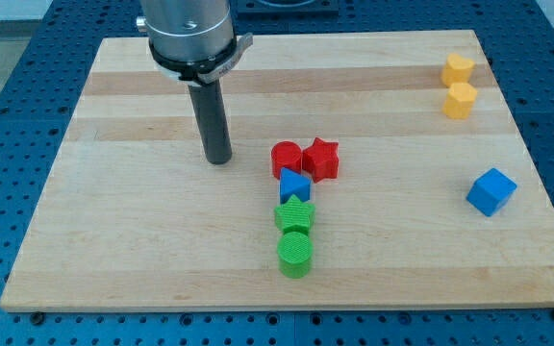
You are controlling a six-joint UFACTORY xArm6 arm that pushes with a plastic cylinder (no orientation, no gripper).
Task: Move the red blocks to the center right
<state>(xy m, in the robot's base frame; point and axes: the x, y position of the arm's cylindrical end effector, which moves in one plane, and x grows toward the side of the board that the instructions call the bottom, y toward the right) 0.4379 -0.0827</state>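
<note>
My tip [219, 160] rests on the board [142, 250], to the view's left of the red cylinder [286, 157] and apart from it. There are no fingers here, just the bare rod, so nothing is grasped.

The red cylinder touches the red star [321, 159] on its right; the pair sits near the board's middle, in a row running left to right. The target, center right, lies straight beyond them, so I judge a rightward push from where I am lines up well.

A blue triangle [294, 184] sits just below the reds, touching or nearly so, with a green star [294, 213] and green cylinder [295, 255] below it. It may drag along. A blue cube [491, 191] sits at the right, slightly below the push line; two yellow blocks [459, 85] stay well clear at top right.
</note>
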